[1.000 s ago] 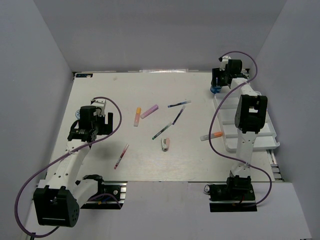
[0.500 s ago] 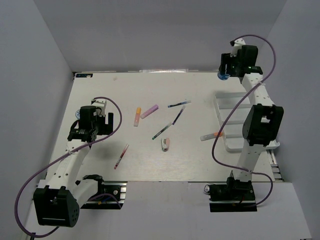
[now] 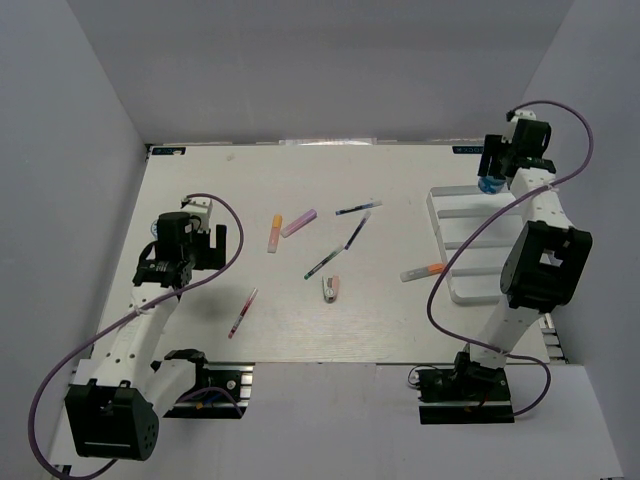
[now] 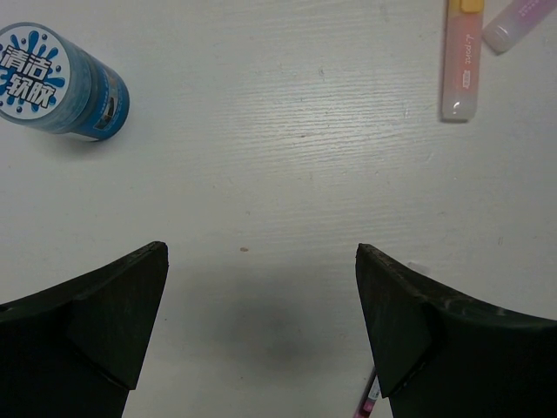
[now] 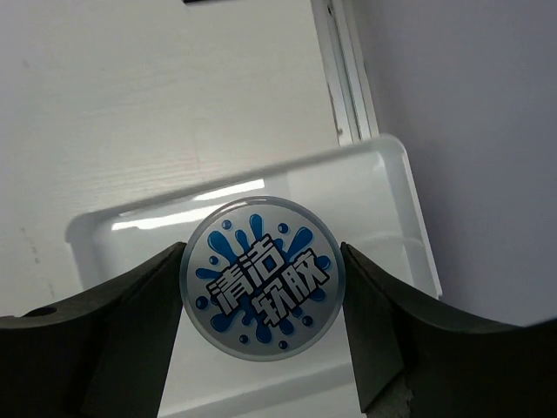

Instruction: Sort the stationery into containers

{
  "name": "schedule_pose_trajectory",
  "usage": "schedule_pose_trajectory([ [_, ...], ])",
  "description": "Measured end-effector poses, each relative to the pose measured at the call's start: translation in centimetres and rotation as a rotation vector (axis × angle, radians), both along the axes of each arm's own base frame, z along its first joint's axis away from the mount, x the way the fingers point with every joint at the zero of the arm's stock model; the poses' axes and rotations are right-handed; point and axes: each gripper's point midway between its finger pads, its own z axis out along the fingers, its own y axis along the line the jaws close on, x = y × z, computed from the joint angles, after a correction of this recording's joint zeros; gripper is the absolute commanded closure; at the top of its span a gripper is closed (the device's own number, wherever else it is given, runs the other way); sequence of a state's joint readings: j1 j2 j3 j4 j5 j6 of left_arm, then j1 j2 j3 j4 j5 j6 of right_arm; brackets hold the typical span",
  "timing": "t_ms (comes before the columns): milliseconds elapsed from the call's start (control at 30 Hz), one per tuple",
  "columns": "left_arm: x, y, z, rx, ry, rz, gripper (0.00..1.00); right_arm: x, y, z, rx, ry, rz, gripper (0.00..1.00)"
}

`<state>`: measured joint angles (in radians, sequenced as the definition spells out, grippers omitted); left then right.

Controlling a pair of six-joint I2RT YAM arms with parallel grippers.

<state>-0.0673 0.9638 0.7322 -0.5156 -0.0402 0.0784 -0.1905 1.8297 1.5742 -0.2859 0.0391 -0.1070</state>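
Top external view: one white tray (image 3: 472,282) sits at the right of the table (image 3: 200,180), with eight loose pieces of stationery to its left. These are four pens, three highlighters and one stapler (image 3: 331,288). Three of the pens are dark: the far pen (image 3: 358,208), the slanted pen (image 3: 356,231) just beside it, and the near pen (image 3: 322,265). The fourth, a red pen (image 3: 243,312), lies well apart on the left. The yellow highlighter (image 3: 274,233) and pink highlighter (image 3: 299,222) lie close together, their far ends apart. The orange highlighter (image 3: 424,271) lies against or just beside the tray's left wall; which one cannot be told. There are two blue tubs. The right gripper (image 3: 489,182) grasps the first tub (image 5: 261,289), with a finger pressed on either side of it, over the tray's far end. The right wrist view shows the tray's end compartment beneath it, but not whether the tub touches the floor. Its round silver-rimmed lid bears four white characters, 清洁软胶, on a blue splash pattern. The left wrist view shows the second tub (image 4: 61,80) on the table with the same four characters on its lid. It is well apart from the left gripper (image 4: 261,261), whose jaws are spread wide over bare table with nothing between them. In that view the yellow highlighter carries small dark print that partly reads "point"; the rest is too small to read. Two small dark labels on the table's far edge cannot be read.
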Motion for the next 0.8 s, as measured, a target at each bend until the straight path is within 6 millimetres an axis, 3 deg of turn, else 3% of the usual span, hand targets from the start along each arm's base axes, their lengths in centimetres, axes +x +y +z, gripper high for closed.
schedule_pose_trajectory([
  [167, 0.0, -0.2, 0.1, -0.008, -0.002, -0.010, 0.02, -2.3, -1.7, -3.7, 0.017, 0.086, -0.154, 1.00],
  [600, 0.0, -0.4, 0.1, -0.015, -0.004, -0.018, 0.02, -2.2, -4.0, -3.5, 0.082, 0.002, -0.442, 1.00],
  [800, 0.0, -0.4, 0.1, -0.015, -0.004, -0.018, 0.02, -1.7, -5.8, -5.2, 0.094, 0.003, -0.567, 1.00],
])
